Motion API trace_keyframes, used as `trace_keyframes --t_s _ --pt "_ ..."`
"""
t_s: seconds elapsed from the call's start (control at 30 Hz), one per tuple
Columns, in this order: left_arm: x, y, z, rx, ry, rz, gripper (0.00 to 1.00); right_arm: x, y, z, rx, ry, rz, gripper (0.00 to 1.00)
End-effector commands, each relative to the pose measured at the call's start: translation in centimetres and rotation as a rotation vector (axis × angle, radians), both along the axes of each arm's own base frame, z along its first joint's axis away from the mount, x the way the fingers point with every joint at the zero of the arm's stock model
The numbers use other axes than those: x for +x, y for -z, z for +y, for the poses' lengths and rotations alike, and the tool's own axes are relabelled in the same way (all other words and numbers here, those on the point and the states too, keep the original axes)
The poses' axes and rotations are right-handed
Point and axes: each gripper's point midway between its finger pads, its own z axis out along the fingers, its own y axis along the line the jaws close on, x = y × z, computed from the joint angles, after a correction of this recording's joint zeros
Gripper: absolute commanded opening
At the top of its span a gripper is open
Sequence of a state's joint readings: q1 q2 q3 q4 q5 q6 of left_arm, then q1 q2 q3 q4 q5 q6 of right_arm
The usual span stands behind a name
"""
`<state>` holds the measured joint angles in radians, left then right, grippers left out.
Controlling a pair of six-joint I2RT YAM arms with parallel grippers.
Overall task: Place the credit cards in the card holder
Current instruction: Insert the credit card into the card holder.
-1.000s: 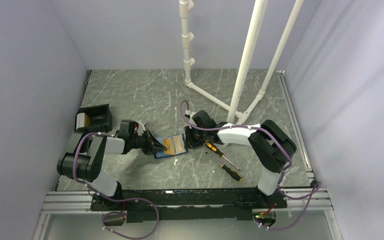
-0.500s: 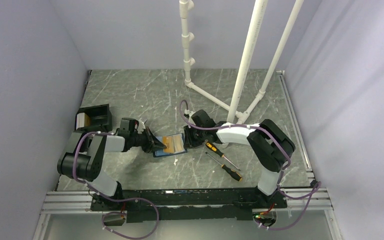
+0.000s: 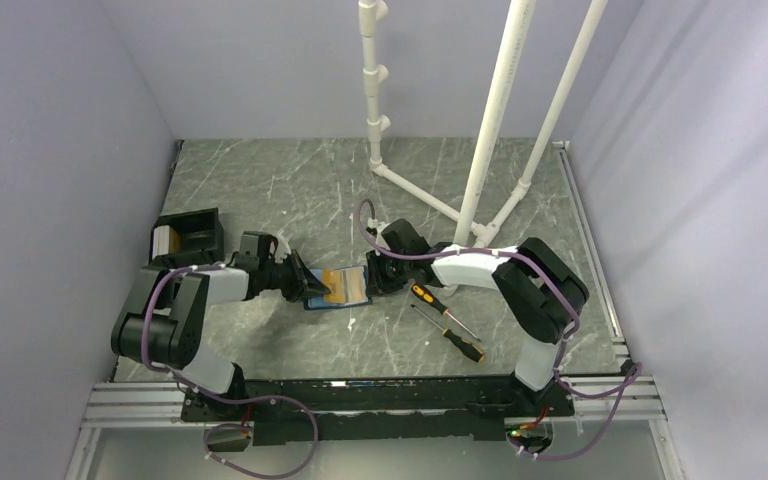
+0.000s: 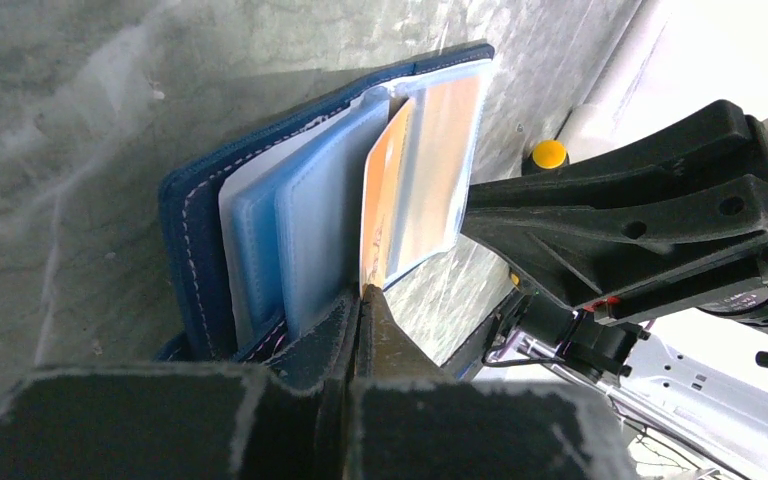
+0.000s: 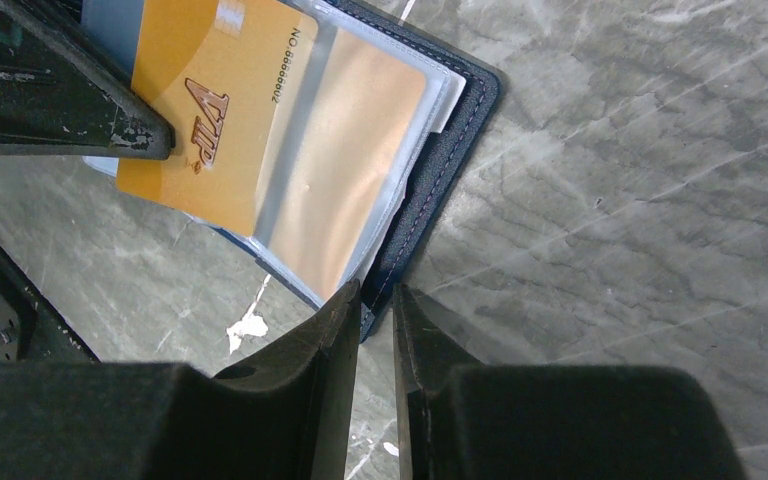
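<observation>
One card (image 5: 210,110), pinched by the left gripper (image 4: 358,300), lies long-axis toward 12 o'clock, half inside the card holder (image 5: 455,140) that the right gripper (image 5: 375,300) clamps at its 3 o'clock edge.

The card holder (image 5: 475,100) looks like stitched navy leather, its sleeves (image 5: 350,170) glossy clear plastic. The credit card (image 5: 210,110) is shiny plastic, and the bench (image 5: 640,200) is smooth marbled grey.

the orange card (image 5: 210,120) carries the word "vip" in dark slanted letters and, near one edge, small print reading "no:8888882", the last digits uncertain.
</observation>
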<state>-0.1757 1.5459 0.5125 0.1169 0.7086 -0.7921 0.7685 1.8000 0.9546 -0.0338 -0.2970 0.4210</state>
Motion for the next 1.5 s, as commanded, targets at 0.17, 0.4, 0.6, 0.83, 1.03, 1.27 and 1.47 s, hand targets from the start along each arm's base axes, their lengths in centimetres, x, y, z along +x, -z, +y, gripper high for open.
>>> trace_keyframes --t_s 0.17,0.4,0.6,0.83,1.03,1.27,1.47 --pt "1.2 0.1 0.2 0.049 0.014 -0.083 0.00 -1.0 1.5 -0.3 -0.048 -0.029 0.028 0.21" --pt "0.8 0.8 -0.7 -0.013 0.045 -0.055 0.00 -1.1 1.4 0.0 -0.047 -0.036 0.024 0.21" --pt "0.7 0.6 -1.3 -0.012 0.087 -0.100 0.00 -1.2 1.3 0.0 -0.049 -0.040 0.026 0.21" --pt "0.5 0.6 -1.5 0.037 0.089 -0.153 0.00 -1.2 0.9 0.5 -0.029 -0.044 0.031 0.22" --pt "1.2 -0.2 -0.2 0.127 0.049 -0.229 0.00 -1.4 1.3 0.2 -0.037 -0.043 0.037 0.22" --pt "1.6 -0.3 0.2 0.177 0.073 -0.226 0.00 -1.4 1.1 0.3 -0.031 -0.044 0.035 0.22" --pt "1.5 -0.4 0.9 0.238 0.093 -0.228 0.00 -1.6 1.4 0.3 -0.034 -0.047 0.041 0.22"
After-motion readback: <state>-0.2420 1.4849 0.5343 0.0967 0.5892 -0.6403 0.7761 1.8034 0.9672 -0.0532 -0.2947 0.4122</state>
